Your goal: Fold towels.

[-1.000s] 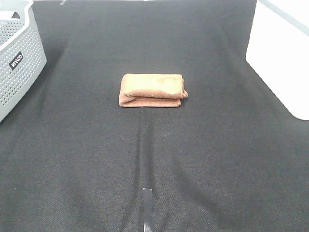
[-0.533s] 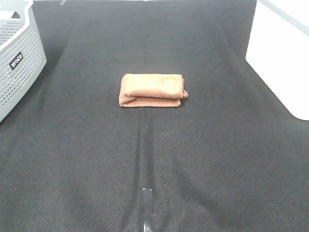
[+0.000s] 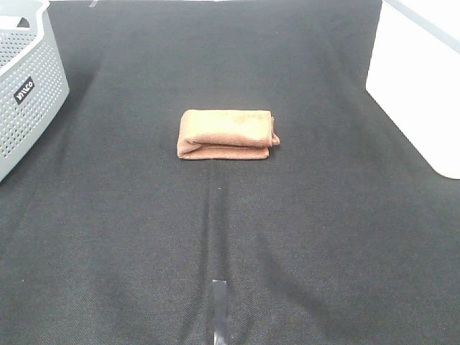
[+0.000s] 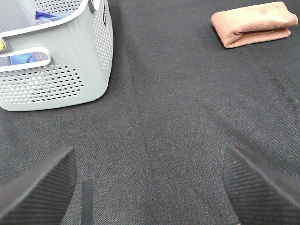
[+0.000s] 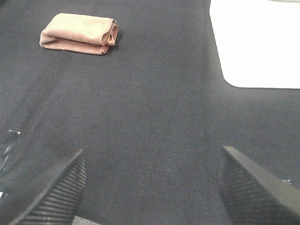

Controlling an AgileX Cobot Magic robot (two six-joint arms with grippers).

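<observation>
Exterior high view: folded brown towel lies mid-table; both pincers, left pincer and right pincer, gape wide, holding nothing.

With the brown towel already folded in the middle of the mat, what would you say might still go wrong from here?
1. The folded brown towel shows loose layered edges on its right end; a one-sided pick would probably let it fall open.
2. It lies apart from the grey perforated basket and the white bin, so any carry is long enough for it to sag or slip.
3. Both tools, left and right, are open over bare black mat; closing low could pinch that instead.
</observation>
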